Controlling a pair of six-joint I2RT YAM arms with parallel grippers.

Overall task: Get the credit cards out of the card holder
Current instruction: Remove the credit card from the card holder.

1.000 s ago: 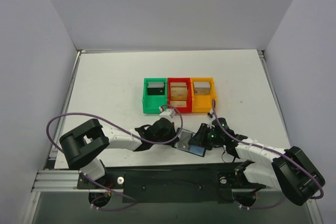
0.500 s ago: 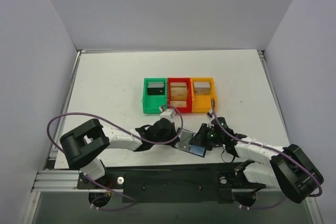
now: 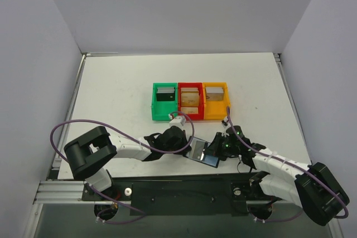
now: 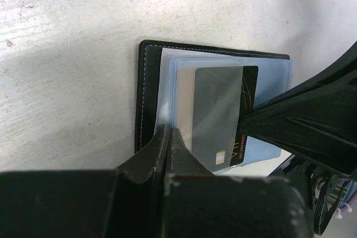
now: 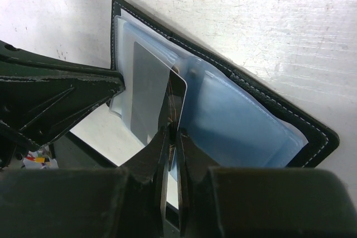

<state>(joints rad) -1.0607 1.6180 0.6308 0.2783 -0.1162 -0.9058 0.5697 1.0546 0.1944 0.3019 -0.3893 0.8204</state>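
Card holder (image 3: pixel 202 153): laid open on the table (image 3: pixel 117 93), just in front of the red bin (image 3: pixel 190 116) — black stitched edge, pale blue clear sleeves (image 5: pixel 240 121).
Cards: a black card (image 4: pixel 248 90) is drawn partly out of its sleeve; the rest of it looks grey through the sleeve.
Left gripper (image 4: pixel 168 137): fingers closed together, tips set against the card holder's sleeve edge.
Right gripper (image 5: pixel 172 135): fingers clamped on the black card's edge — the card holder is flanked by both grippers.

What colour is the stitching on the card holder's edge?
White; the card holder itself is black-edged. Clearest in the right wrist view.
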